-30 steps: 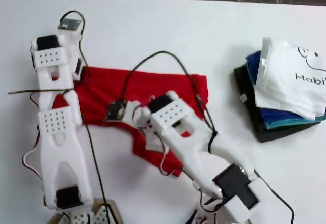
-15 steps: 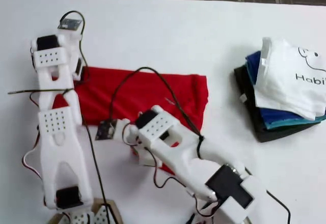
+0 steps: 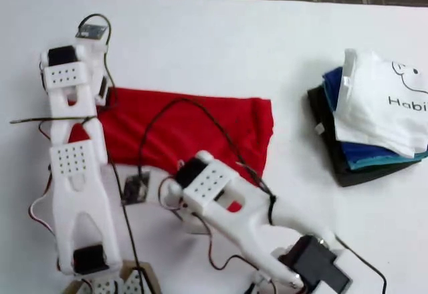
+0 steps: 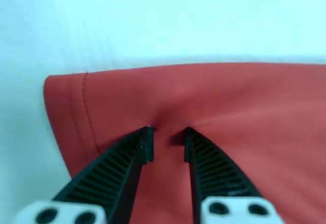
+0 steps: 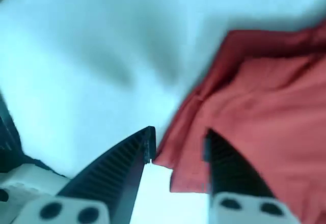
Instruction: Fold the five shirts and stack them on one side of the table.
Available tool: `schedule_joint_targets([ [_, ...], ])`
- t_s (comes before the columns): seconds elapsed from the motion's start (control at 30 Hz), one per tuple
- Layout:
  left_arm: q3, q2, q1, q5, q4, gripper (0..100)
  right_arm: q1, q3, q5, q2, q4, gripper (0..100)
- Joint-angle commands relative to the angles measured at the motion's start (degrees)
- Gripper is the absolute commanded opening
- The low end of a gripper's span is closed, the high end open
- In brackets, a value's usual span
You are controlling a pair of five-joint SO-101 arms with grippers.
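Red shirt (image 4: 229, 107) cloth is puckered between the tips of the left gripper (image 4: 165, 142). The jaws are almost closed and nip only a small ridge of fabric, close to a stitched hem and a rounded corner of the garment. The right gripper (image 5: 178, 147) is above a bunched edge of the same shirt, with its jaws partly apart and holding nothing. The rim lies below its open fingers, with bare table (image 5: 76, 56) just beside it.

In the high view the red shirt lies flat across the middle of the table, half folded. The left arm stands over its left end and the right arm lies across its near edge. The stack of folded shirts (image 3: 371, 123) sits well apart, at the right side.

The left hold looks shallow, which is the main risk. If the right arm grips its edge and pulls it across, the tension could drag the pucker out of the left pinch, so the whole shirt would slide instead of folding. The right edge, once gripped, could also slip free partway and drop in a crooked crease. The right arm's black cable (image 3: 200, 107) loops over the cloth and could snag or rumple it on a sweep. A skewed fold would then sit badly on the stack.
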Motion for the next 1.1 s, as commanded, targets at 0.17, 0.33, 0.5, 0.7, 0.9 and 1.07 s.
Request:
schedule_joint_targets([
  [0.17,-0.1,0.3,0.4,0.4,-1.0,13,-0.6,0.1,-0.2,3.2,-4.0,25.8],
  [0.33,-0.1,0.3,0.4,0.4,-1.0,13,-0.8,-0.1,-0.6,10.8,-7.4,25.8],
  [0.5,-0.1,0.3,0.4,0.4,-1.0,13,-1.6,-0.6,-4.0,14.5,-9.4,25.8],
  [0.7,-0.1,0.3,0.4,0.4,-1.0,13,0.2,-2.3,-7.0,18.9,-10.2,11.6],
  [0.9,-0.1,0.3,0.4,0.4,-1.0,13,8.0,-5.8,-7.0,23.0,-8.0,1.9],
  [1.07,-0.1,0.3,0.4,0.4,-1.0,13,9.5,-6.2,-6.9,23.2,-8.0,2.1],
])
